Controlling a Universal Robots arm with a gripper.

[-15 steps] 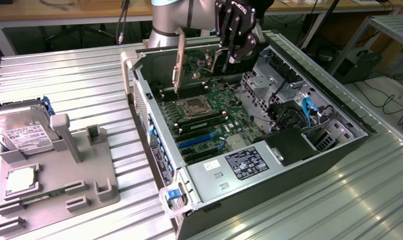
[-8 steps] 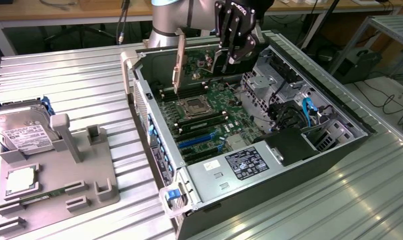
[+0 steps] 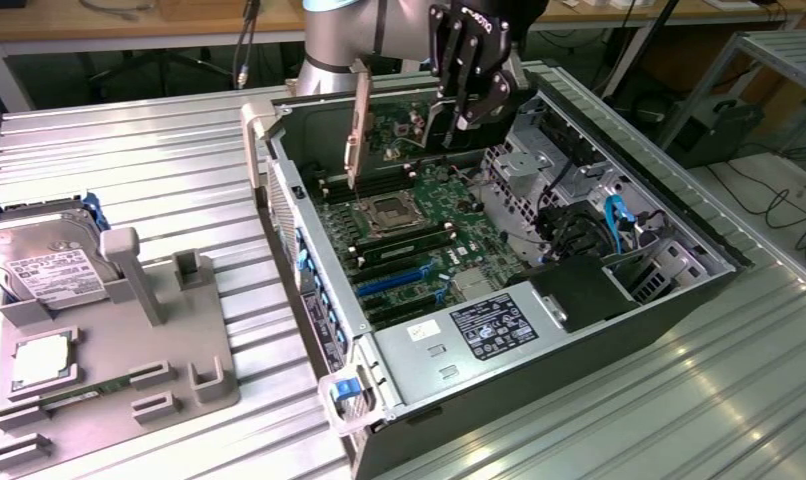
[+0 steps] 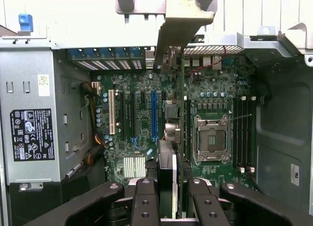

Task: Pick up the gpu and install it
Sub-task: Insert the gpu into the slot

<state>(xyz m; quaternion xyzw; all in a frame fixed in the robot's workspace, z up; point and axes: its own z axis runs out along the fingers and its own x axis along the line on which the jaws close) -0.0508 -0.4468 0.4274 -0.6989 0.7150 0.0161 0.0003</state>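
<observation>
Gripper [image 3: 459,118] hangs over the open PC case [image 3: 670,290], jaws narrowed on the gpu [image 3: 359,125]. In the exterior view we see the card broad side on, upright, bracket end pointing left toward the case's rear panel, clear of the motherboard and hovering roughly above the CPU socket [image 3: 383,212]. On the exterior view's left, a hard drive [image 3: 50,265] sits in a grey fixture tray [image 3: 176,370], well apart from the case. The power supply [image 3: 490,330] lies at the case's near end.

We judge the card light, stiff and thin, but fragile: bare board, edge contacts, easy to crack if twisted. Best held by the board's long edges or flat faces, away from the connector. Exact contact points are hidden behind the gripper body.

Wrist view: the gripper [image 4: 167,187] fingers pinch the gpu [image 4: 177,113] between them, the card running away from the camera, its silver bracket [image 4: 183,25] at the far end. The blue expansion slot [image 4: 153,113] sits just beside the card's line. The card hides part of the board; we cannot tell whether its connector edge lines up with any slot. The power supply [image 4: 32,133] label is unreadable.
</observation>
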